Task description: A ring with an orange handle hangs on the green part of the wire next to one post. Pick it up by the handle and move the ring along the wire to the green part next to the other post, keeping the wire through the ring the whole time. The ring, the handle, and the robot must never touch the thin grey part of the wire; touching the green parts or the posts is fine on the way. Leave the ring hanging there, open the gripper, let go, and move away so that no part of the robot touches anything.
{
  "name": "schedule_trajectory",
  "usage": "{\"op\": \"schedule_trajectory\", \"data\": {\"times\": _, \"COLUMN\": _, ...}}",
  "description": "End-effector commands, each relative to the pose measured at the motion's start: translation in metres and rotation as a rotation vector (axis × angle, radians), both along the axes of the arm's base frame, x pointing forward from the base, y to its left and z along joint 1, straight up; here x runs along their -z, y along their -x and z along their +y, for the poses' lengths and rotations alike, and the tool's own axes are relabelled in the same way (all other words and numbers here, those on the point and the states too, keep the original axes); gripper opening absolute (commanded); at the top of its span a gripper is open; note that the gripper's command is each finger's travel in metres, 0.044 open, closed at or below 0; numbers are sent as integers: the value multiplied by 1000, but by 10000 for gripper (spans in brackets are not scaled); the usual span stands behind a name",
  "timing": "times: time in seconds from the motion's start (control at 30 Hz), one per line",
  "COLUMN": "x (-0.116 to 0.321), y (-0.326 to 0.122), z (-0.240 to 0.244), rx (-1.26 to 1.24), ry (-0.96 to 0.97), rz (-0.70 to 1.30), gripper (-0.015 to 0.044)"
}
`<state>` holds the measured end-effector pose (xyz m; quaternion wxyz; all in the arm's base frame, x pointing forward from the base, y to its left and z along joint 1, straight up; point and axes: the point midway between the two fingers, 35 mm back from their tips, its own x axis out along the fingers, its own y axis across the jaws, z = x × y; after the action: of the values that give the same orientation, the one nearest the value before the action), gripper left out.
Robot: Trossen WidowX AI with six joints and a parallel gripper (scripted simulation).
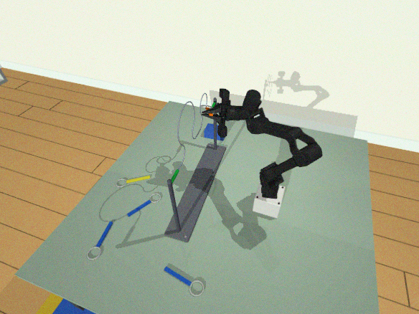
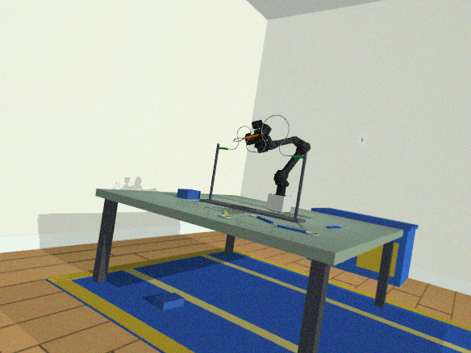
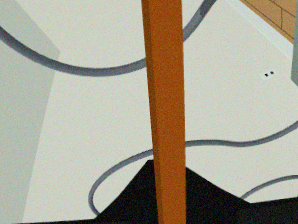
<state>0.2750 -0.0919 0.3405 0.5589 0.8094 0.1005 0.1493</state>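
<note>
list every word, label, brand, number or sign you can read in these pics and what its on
There are none: no text can be read in any view.
The black robot arm, its white base block and the blue box on the table show no lettering that can be made out.
The small pale wall plate has dark marks, too small to tell what they are.

Yellow-handled ring (image 1: 138, 179) (image 2: 226, 213) lies flat on the pale green table (image 1: 316, 229) (image 2: 161, 209), near three blue-handled rings. Blue block (image 1: 212, 131) (image 2: 189, 193) at the table's far end; second blue block (image 2: 166, 301) on the blue, yellow-striped mat (image 2: 242, 298) below. Blue-and-yellow cabinet (image 2: 406, 251) stands beyond the table.
</note>
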Motion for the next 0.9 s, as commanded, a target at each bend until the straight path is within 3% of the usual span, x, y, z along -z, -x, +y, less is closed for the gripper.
{"op": "schedule_trajectory", "data": {"times": 0.0, "x": -9, "y": 0, "z": -4, "rx": -7, "ry": -28, "rz": 0, "gripper": -150}}
{"op": "schedule_trajectory", "data": {"times": 0.87, "x": -1, "y": 0, "z": -4, "rx": -13, "ry": 228, "rz": 68, "gripper": -150}}
